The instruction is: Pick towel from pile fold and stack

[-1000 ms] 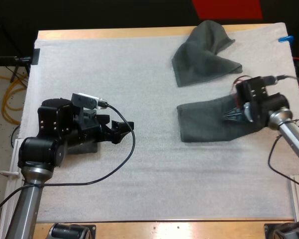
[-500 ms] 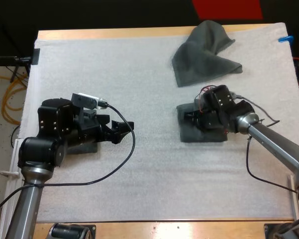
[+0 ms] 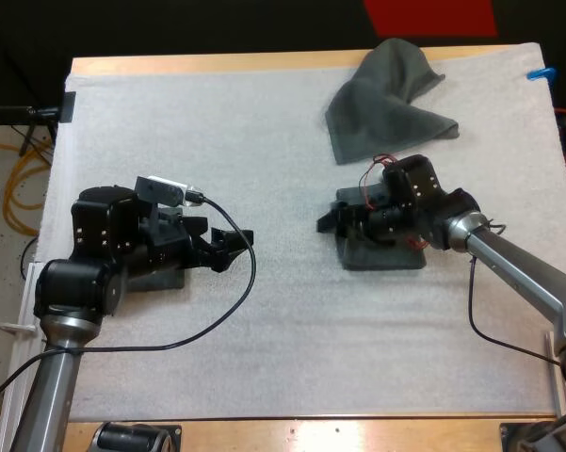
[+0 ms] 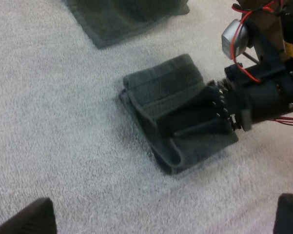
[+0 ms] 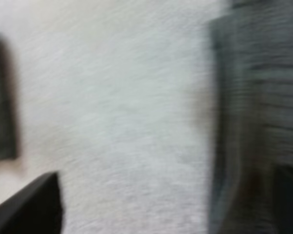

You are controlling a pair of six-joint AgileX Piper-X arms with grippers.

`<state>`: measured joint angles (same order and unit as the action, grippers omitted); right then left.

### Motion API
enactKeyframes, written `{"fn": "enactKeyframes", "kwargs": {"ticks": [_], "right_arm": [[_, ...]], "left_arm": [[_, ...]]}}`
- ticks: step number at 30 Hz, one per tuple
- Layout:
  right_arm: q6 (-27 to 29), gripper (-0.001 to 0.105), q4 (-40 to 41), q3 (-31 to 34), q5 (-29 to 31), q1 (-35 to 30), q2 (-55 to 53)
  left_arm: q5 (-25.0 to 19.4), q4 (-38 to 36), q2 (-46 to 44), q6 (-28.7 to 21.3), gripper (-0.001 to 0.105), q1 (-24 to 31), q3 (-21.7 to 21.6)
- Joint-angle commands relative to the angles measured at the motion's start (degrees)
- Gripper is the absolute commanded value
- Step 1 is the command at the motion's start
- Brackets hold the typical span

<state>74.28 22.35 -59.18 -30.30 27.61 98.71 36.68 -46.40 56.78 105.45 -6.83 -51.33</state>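
Observation:
A dark grey-green towel (image 3: 388, 254) lies folded into a small rectangle on the white mat, right of centre. It also shows in the left wrist view (image 4: 161, 85) and, blurred, in the right wrist view (image 5: 253, 97). My right gripper (image 3: 337, 222) lies low over it with its fingers apart, reaching past the towel's left edge (image 4: 168, 126) (image 5: 163, 204). A crumpled towel (image 3: 386, 104) (image 4: 122, 19) sits at the far side of the mat. My left gripper (image 3: 231, 247) (image 4: 163, 219) hovers open at the left, pointing toward the folded towel and holding nothing.
A dark flat piece (image 3: 165, 280) lies partly hidden under my left arm. Bare mat (image 3: 283, 358) stretches between the two arms and across the near side. The wooden table edge (image 3: 217, 64) runs along the far side.
My right gripper swept left carrying the towel's right end over, halving its length. Its fingers then opened and let the towel go. The left arm stayed still.

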Motion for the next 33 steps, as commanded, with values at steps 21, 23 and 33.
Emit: {"fn": "enactKeyframes", "kwargs": {"ticks": [21,23,33], "right_arm": [[17.2,0.091,30.5,-0.7,24.4,0.1,-37.4],[17.2,0.091,32.1,-0.7,25.1,0.1,-40.4],[14.2,0.091,39.9,-0.7,29.6,0.1,-54.2]], "left_arm": [[-5.3,29.0,27.0,22.0,0.085,-17.9,0.1],[-4.8,31.0,30.6,23.7,0.085,-18.9,-0.5],[-4.8,27.4,46.4,30.5,0.085,-22.8,-11.7]]}}
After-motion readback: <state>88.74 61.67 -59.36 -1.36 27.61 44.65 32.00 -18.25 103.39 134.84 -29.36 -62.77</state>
